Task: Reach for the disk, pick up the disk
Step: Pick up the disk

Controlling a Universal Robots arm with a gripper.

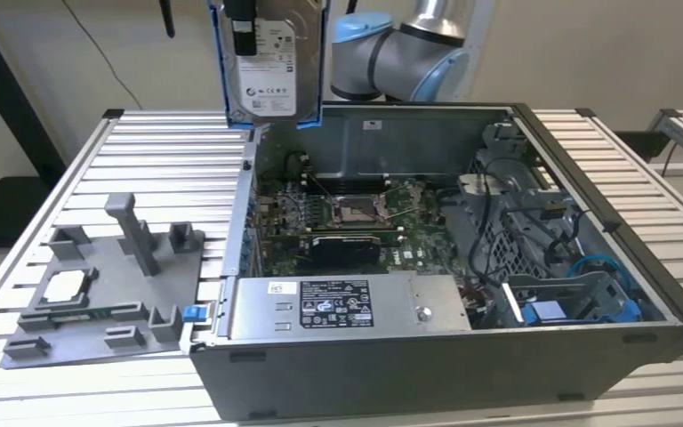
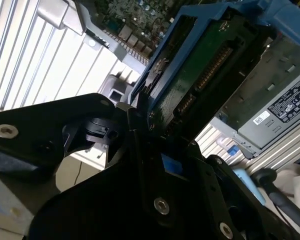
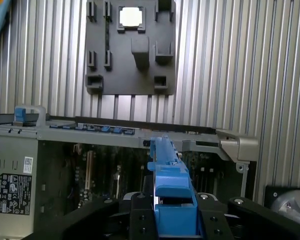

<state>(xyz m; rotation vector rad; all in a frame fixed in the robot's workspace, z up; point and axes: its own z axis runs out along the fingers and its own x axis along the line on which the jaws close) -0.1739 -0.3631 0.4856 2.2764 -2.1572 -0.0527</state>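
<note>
The disk [image 1: 273,64] hangs upright in the air over the open computer case [image 1: 437,356], above its far corner at the exterior view's left and clear of the wall; I judge the pick-up done. The gripper [image 3: 174,212] is closed tight on the edge of the disk's blue frame, probably so the fingers bear on plastic rather than on the green circuit board [image 2: 200,80].

A flat silver hard drive framed in blue plastic [image 1: 268,67] is held upright above an open grey computer case [image 1: 437,374], set beside a grey fixture plate [image 1: 102,271] on a slatted aluminium table [image 1: 164,142].
</note>
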